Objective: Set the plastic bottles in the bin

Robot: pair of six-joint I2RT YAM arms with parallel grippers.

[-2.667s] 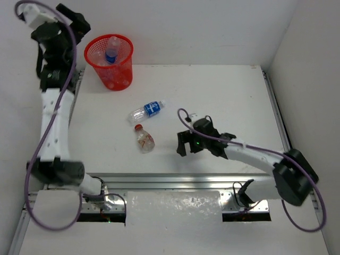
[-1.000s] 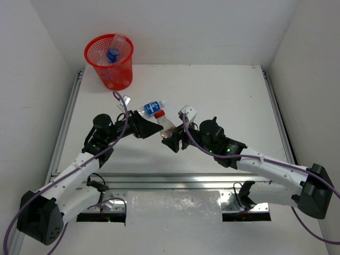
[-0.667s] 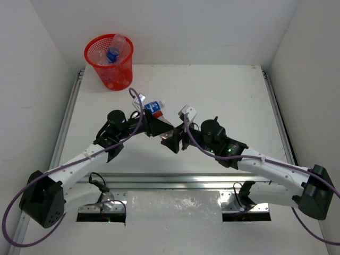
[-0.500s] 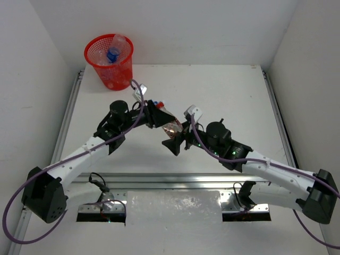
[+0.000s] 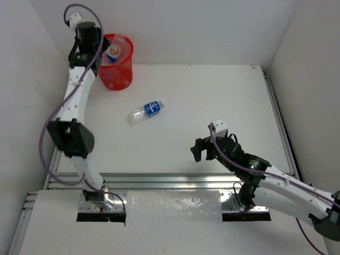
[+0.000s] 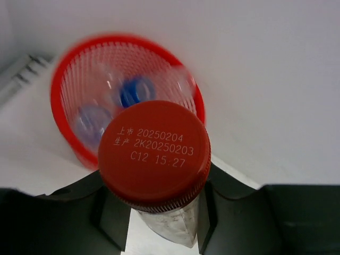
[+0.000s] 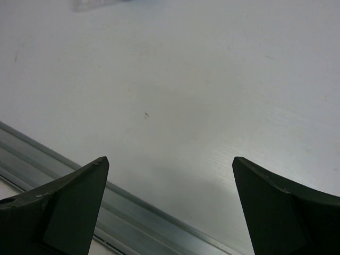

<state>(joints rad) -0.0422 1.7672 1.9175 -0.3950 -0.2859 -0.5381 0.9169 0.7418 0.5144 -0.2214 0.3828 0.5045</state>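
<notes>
My left gripper is raised at the rim of the red mesh bin at the far left, shut on the red-capped bottle. In the left wrist view the red cap fills the middle, with the black fingers pressed on the clear neck below it. The bin lies behind, with blurred bottles inside. A blue-labelled bottle lies on its side mid-table. My right gripper hovers open and empty over the near right of the table.
White walls close in on the left, back and right. A metal rail runs along the near table edge, just below my right fingers. A clear bottle end shows at the top of the right wrist view.
The right gripper let go of the red-capped bottle and drew back to the near right. The left gripper shut on it and carried it from mid-table up to the bin.
</notes>
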